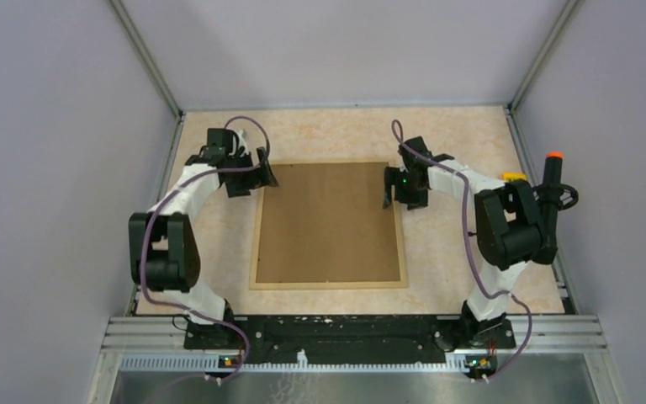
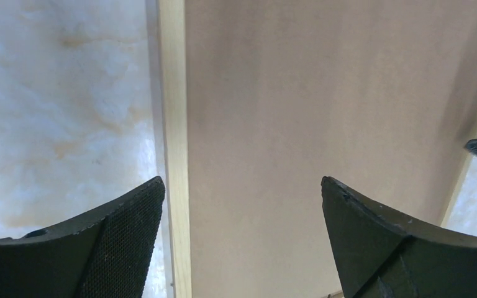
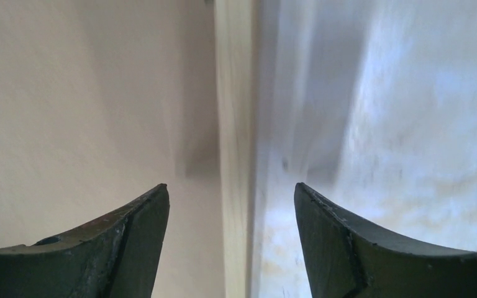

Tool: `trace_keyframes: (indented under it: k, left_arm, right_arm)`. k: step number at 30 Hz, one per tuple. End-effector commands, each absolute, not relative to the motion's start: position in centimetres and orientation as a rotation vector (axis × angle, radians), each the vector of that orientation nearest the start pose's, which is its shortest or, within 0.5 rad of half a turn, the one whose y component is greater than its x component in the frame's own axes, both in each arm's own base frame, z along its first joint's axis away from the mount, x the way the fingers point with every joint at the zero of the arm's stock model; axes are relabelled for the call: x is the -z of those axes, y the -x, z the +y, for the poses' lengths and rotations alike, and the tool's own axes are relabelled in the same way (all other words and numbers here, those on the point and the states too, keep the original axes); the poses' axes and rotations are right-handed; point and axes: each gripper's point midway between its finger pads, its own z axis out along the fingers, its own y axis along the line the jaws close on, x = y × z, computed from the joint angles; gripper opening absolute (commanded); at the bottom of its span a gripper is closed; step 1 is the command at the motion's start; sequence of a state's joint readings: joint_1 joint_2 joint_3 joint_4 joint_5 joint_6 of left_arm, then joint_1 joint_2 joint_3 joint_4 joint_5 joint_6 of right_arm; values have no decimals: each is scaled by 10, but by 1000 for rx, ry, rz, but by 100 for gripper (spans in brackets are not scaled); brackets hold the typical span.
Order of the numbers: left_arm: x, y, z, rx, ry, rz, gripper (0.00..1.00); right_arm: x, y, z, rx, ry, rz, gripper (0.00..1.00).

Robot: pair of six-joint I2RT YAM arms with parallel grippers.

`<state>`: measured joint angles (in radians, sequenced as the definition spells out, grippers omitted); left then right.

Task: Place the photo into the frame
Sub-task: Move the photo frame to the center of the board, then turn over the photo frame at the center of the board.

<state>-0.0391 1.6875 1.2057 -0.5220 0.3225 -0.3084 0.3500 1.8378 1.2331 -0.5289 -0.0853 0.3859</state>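
The frame of thin light wood lies flat on the table, filled by a plain brown backing board. The photo is hidden or out of view. My left gripper is open and empty over the frame's far left corner; its jaws straddle the left moulding with the board between them. My right gripper is open and empty over the frame's right edge; its jaws straddle the right moulding, the board on its left.
The frame rests on a pale marbled tabletop enclosed by grey walls. A black handle with an orange tip and a yellow part stand at the right edge by the right arm.
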Motion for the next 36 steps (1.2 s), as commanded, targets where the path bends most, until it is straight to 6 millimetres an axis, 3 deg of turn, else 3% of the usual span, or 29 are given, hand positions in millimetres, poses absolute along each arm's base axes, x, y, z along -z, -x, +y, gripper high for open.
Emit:
trace_keyframes:
  k: [1,4,8,12,15,17,21,24,29,32,36]
  left_arm:
    - [-146,-344,-113,553,76,2477,99]
    - [-152,-298,-176,787,-79,2428,98]
    - [-152,-238,-240,998,-263,2336,93]
    - [-153,-202,-276,1005,-451,2253,94]
    - [-158,-181,-300,989,-624,2181,96]
    - [-157,-167,-316,963,-740,2126,99]
    - [-149,-155,-337,694,-849,1951,99]
    - [-145,-136,-358,538,-1008,1744,99]
    - [-104,-112,-382,212,-1362,1527,99]
    - [-82,-110,-390,59,-1477,1483,99]
    - [-71,-130,-386,-164,-1454,1456,99]
  right_arm:
    - [-45,-307,138,-174,41,2806,65]
    - [-33,-289,148,-280,45,2821,48]
    - [-20,-280,150,-264,42,2830,45]
    - [0,-275,151,-261,34,2856,41]
    - [9,-269,149,-254,47,2879,23]
    - [7,-268,150,-273,32,2865,3]
    - [-28,-275,167,-406,74,2806,0]
    - [-59,-281,166,-391,85,2776,0]
    - [-86,-281,177,-489,5,2770,0]
    - [-92,-278,183,-532,-51,2798,0]
    - [-104,-277,184,-541,-58,2810,0]
